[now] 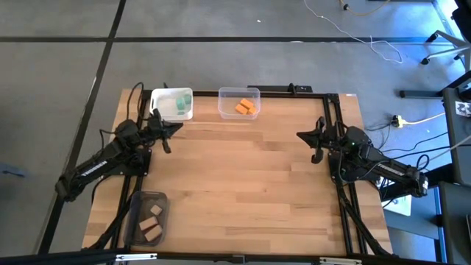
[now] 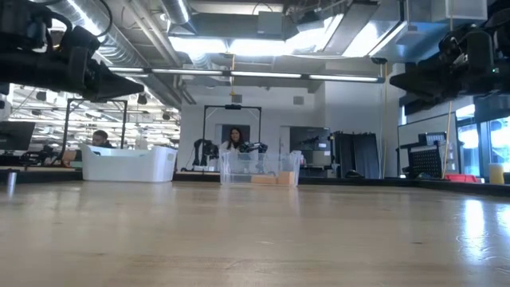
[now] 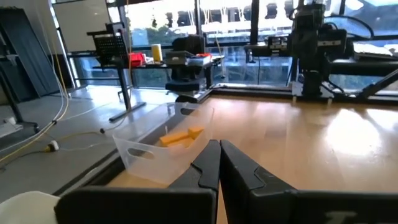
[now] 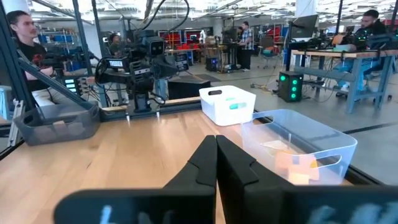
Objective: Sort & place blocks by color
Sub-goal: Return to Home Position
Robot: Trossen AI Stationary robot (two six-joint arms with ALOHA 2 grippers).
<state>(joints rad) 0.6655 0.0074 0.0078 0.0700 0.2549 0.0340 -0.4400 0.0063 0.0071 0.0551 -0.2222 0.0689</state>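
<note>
Teal-green wooden blocks (image 1: 181, 104) are lying together in the white plastic bin (image 1: 163, 93), which is standing at the far edge of the pale wooden table (image 1: 243, 177) on the left arm's side. No other colour is showing in that bin. Just beside it, the clear plastic bin (image 1: 228, 91) is holding the orange blocks (image 1: 246, 107), bunched toward one wall and showing through its see-through sides in both wrist views. Well apart from both, at the near left corner, the dark grey plastic bin (image 1: 147, 196) is carrying the tan wooden blocks (image 1: 151, 223).

No loose block is showing on the bare boards between the bins. Each colour is sitting in its own container, so the sorting is looking finished.

That is probably why neither arm is reaching over a bin. Both are crouching at their own table edges, in what is reading as a parked pose.

The left gripper (image 1: 176, 126) is hovering just beside the near corner of the white bin. Its fingers are pressing together with no gap and gripping nothing. The right gripper (image 1: 300, 135) is hanging over the right side of the table, well apart from the clear bin. Its claw is pinched together the same way and is also empty. In the low view, both arms are hanging above the boards rather than touching them.
</note>
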